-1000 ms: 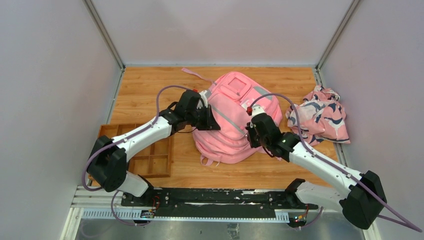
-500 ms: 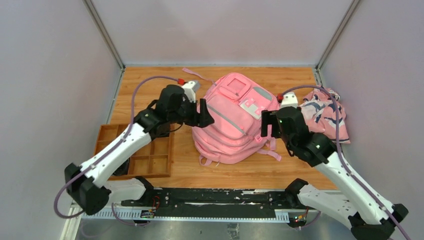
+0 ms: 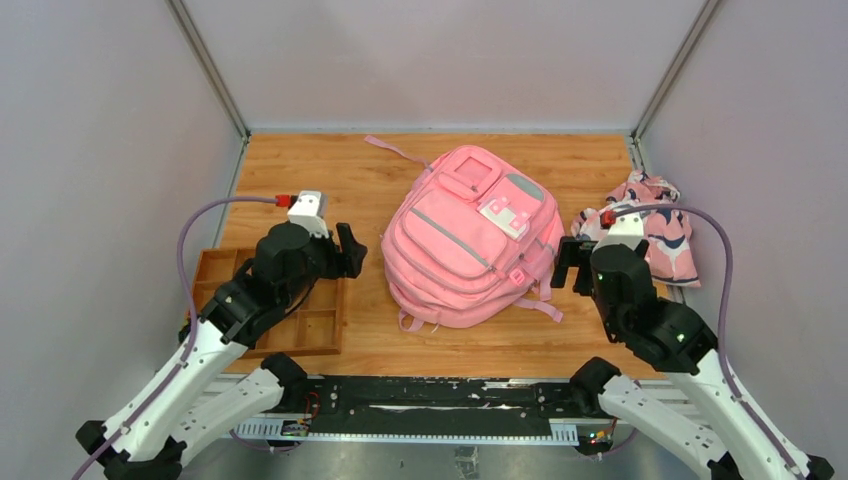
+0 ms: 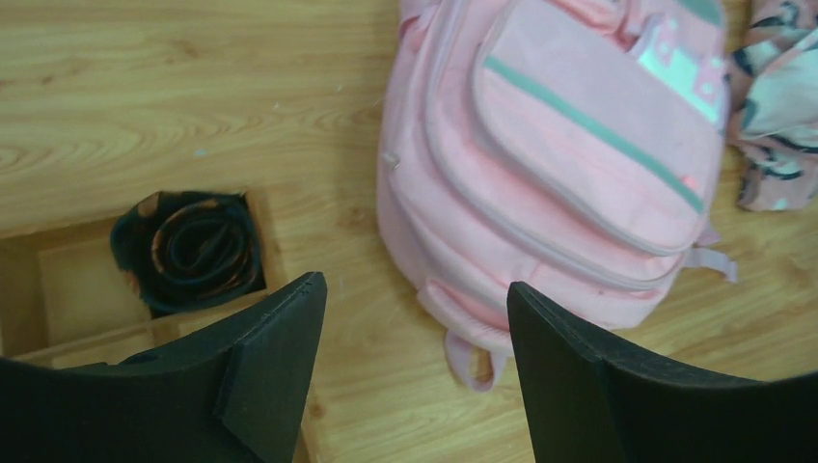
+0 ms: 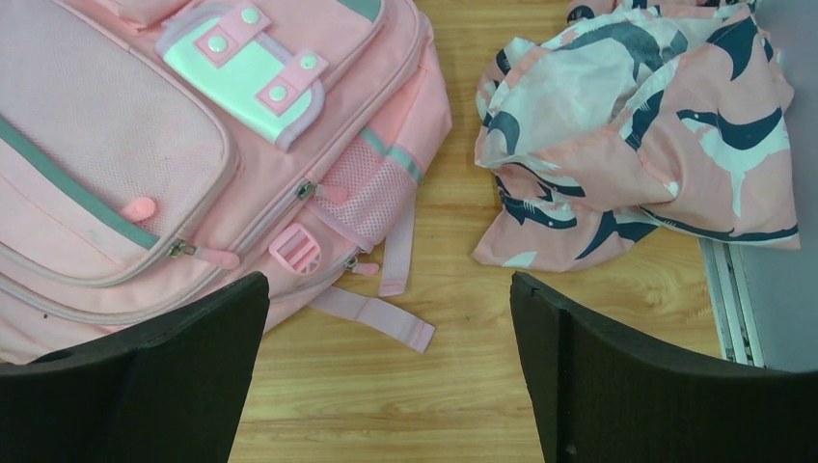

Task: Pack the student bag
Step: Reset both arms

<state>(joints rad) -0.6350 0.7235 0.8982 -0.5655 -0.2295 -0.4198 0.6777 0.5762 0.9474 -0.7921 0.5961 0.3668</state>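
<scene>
**Item 1: student bag** [image 3: 468, 240]. Pink backpack w/ grey trim, lying flat, front pockets up, approx. mid-table. Long axis diagonal, near-left to far-right. The end w/ the small pocket points toward the back wall; the looped-strap end points toward the arm bases. White-pink square patch [image 5: 243, 69] is on the bag's right half. One thin strap trails off far-left. Zips look closed.

**Item 2: left gripper** [image 4: 415, 285]. Jaws spread wide, gripping nothing. It hangs above the tray's far-right corner, left of the bag and apart from it.

**Item 3: right gripper** [image 5: 388, 280]. Jaws spread wide, gripping nothing. It hangs over the table between bag and cloth.

**Item 4: wooden tray** [image 3: 322, 328]. Has compartments, near-left of the bag. A dark rolled item [image 4: 189, 251] sits in the corner compartment on the bag side.

**Item 5: patterned cloth** [image 3: 648, 238]. Pink/navy/white, crumpled, at the table's right edge, just beside the bag.
</scene>
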